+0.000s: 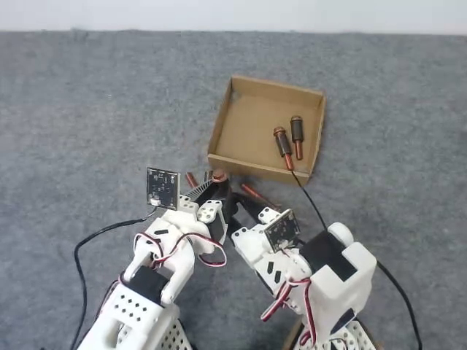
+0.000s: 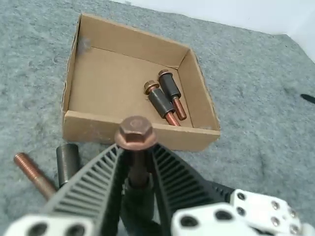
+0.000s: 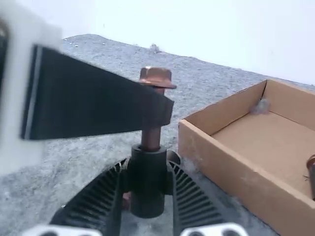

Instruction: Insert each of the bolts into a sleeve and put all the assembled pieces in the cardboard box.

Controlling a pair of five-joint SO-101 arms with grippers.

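Right jaws, nearest, clamp a dark sleeve (image 3: 146,178) upright, apparently so the bolt (image 2: 135,133), clamped head-up in the left jaws, can push down into it. They meet just before the cardboard box (image 1: 252,166), where two finished pieces (image 1: 283,148) lie.

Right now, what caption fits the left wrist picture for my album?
Left pincer holds a copper bolt head-up in front of the cardboard box, where two assembled pieces lie.

Most of the cardboard box (image 1: 248,124) floor is bare; two assembled pieces (image 1: 282,144) lie by one side wall. Its near wall rises just before the left hand (image 2: 136,152).
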